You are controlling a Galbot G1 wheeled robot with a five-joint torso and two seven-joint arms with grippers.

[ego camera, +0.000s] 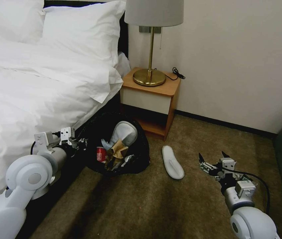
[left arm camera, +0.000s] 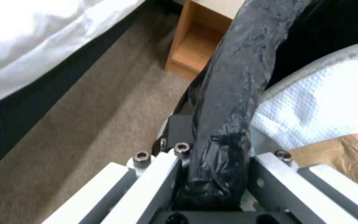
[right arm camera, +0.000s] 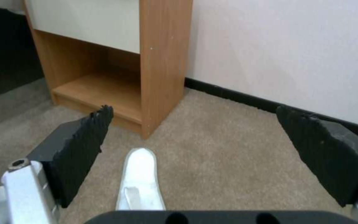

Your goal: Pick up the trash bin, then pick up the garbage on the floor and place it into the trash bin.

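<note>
Centrally, the trash bin [ego camera: 121, 146], round and lined with crinkly glossy black plastic, sits tilted between the bed [ego camera: 31, 83] and the nightstand [ego camera: 149, 96]; whether its base touches the carpet cannot be told; inside it lie a white slipper [ego camera: 124, 132] with a grey edge, a red can [ego camera: 101, 154], crumpled brown paper [ego camera: 116, 151] and a pale blue scrap. Left gripper [left arm camera: 212, 174]: jaws pinching the bag-wrapped rim, the film bunched between the metal bars; the left wrist view shows the waffle-textured slipper and brown paper just beside the rim. Second white slipper [ego camera: 173, 162]: flat on the floor, sole down, between the bin and the right gripper [ego camera: 213, 158], apart from both. Right gripper: well above the carpet, jaws spread wide, ridged black pads [right arm camera: 84, 149] flanking that slipper in its wrist view. Surroundings: short-pile brown carpet [ego camera: 180, 205]; wooden nightstand with open lower shelf bearing a brass lamp [ego camera: 150, 49]; white bedding; pale wall with dark skirting.
</note>
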